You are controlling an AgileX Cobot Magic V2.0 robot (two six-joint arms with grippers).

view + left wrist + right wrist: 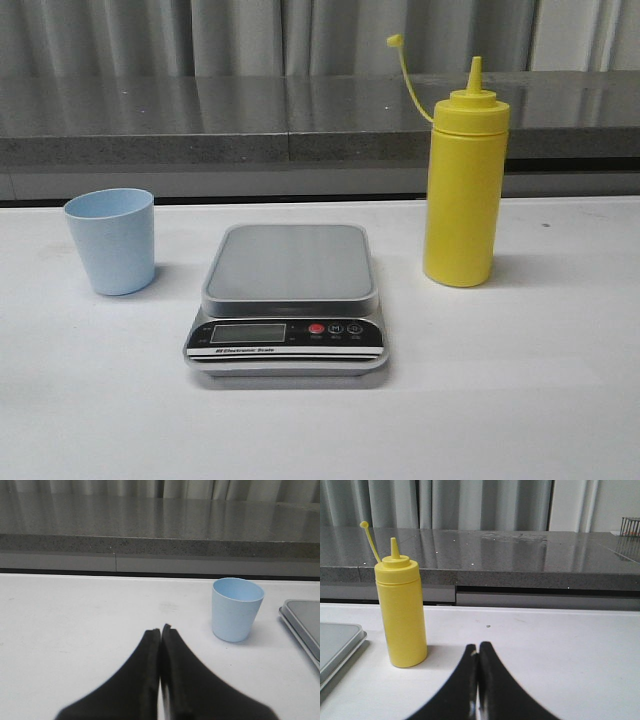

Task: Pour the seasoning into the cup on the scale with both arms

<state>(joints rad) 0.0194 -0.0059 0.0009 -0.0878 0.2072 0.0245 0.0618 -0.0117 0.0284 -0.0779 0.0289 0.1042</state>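
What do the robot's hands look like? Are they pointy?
Only the tools show, one in each wrist view. The left tool and the right tool look alike: two matte black fingers, wide at the base, curving in to narrow tips. No markings or cables show on them. The arms themselves are out of view.

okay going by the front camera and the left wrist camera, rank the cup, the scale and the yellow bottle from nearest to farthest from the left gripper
1. The cup, nearest the left gripper, on the table's left side.
2. The scale, at the centre, just past the cup.
3. The yellow bottle, farthest, on the right side.
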